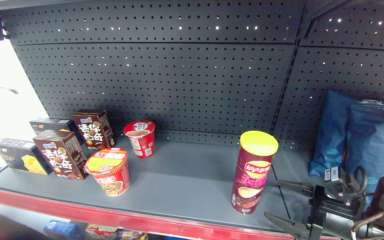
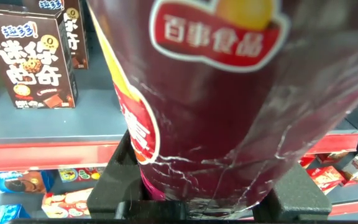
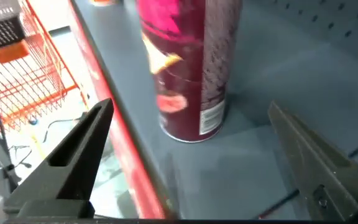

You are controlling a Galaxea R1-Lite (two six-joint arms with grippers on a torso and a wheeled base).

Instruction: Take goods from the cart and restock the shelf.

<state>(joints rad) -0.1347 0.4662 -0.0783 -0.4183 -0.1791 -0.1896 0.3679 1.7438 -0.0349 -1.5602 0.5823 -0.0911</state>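
Chip can (image 1: 254, 171) stood upright near the front of the shelf (image 1: 185, 180). My right gripper (image 1: 271, 199) was just beside it, fingers spread, touching nothing. Left gripper (image 2: 204, 193) pinched a second can (image 2: 229, 106). I judged both light, stiff, glossy-slick and tippy; a mid-body hold looked best.

Oval logo, pink characters on shelf chip can (image 1: 254, 173); red label, white characters on held can (image 2: 229, 93); large white characters on brown boxes (image 1: 62, 154); pale capitals on blue bag (image 1: 375, 140).
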